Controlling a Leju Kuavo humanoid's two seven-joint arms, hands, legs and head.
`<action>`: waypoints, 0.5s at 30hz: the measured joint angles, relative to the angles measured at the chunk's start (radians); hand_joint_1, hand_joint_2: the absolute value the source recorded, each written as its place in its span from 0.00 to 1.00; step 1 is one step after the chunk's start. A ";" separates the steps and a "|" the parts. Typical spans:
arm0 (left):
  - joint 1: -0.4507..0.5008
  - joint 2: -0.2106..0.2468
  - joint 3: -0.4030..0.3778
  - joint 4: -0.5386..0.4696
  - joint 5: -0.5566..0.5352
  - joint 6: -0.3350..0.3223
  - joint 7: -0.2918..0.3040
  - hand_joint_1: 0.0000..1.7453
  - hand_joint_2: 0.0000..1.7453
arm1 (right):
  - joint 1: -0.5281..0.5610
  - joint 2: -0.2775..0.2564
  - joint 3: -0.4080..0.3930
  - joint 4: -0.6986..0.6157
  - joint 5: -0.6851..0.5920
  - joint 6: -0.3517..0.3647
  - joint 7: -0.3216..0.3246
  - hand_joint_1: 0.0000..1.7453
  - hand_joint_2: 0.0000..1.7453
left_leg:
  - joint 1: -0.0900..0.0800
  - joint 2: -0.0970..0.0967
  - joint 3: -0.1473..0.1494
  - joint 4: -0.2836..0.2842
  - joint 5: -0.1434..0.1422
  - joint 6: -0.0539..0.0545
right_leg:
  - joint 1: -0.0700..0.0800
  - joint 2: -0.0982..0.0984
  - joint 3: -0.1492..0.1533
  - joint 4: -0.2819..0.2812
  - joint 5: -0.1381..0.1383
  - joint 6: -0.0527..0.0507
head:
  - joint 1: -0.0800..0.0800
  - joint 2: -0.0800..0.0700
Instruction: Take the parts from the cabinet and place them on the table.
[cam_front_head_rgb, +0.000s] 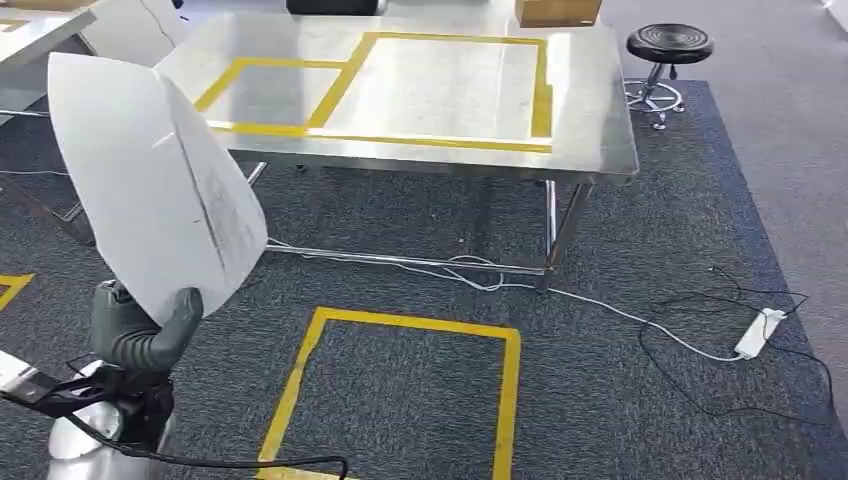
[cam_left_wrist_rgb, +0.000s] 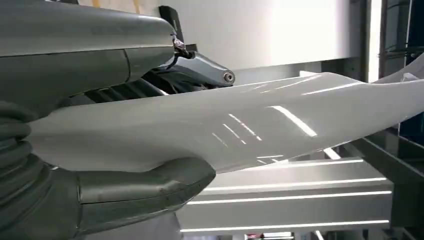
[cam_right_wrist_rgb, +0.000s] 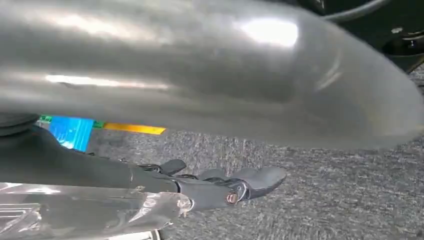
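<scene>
A large white curved panel part (cam_front_head_rgb: 150, 180) stands upright at the left of the head view, and my left hand (cam_front_head_rgb: 140, 330) grips its lower edge. In the left wrist view the glossy white part (cam_left_wrist_rgb: 275, 125) runs across the picture, with my left hand (cam_left_wrist_rgb: 145, 187) clamped on it, thumb on one side and fingers on the other. The steel table (cam_front_head_rgb: 590, 110), marked with yellow tape rectangles, stands ahead across a stretch of carpet. My right hand (cam_right_wrist_rgb: 225, 185) hangs over the grey carpet with its fingers stretched out and nothing in them.
A black stool (cam_front_head_rgb: 668, 45) stands at the table's far right, and a cardboard box (cam_front_head_rgb: 557, 10) sits on its far edge. A white power strip (cam_front_head_rgb: 760, 332) and cables lie on the carpet at the right. A yellow tape square (cam_front_head_rgb: 400, 390) marks the floor.
</scene>
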 joint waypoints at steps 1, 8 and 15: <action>0.000 0.000 -0.001 0.000 0.000 0.000 0.000 1.00 1.00 | 0.000 0.000 0.000 0.000 0.000 0.000 0.000 0.00 0.00 | 0.000 0.000 0.000 0.000 0.000 -0.001 | 0.001 0.000 0.000 0.000 0.000 0.000 | 0.000 0.000; 0.000 0.000 -0.003 0.000 -0.001 0.002 0.031 1.00 1.00 | 0.000 0.000 0.000 0.000 0.000 0.001 0.004 0.00 0.00 | -0.001 0.000 -0.001 0.000 0.000 -0.003 | -0.002 0.000 0.001 -0.001 0.002 0.000 | 0.001 0.000; -0.001 0.000 -0.003 0.000 0.001 0.005 0.042 1.00 1.00 | 0.000 0.000 0.000 0.000 -0.001 0.004 0.007 0.00 0.00 | -0.003 0.000 -0.001 0.001 0.000 -0.003 | -0.005 0.000 0.001 -0.002 0.003 0.002 | 0.000 0.000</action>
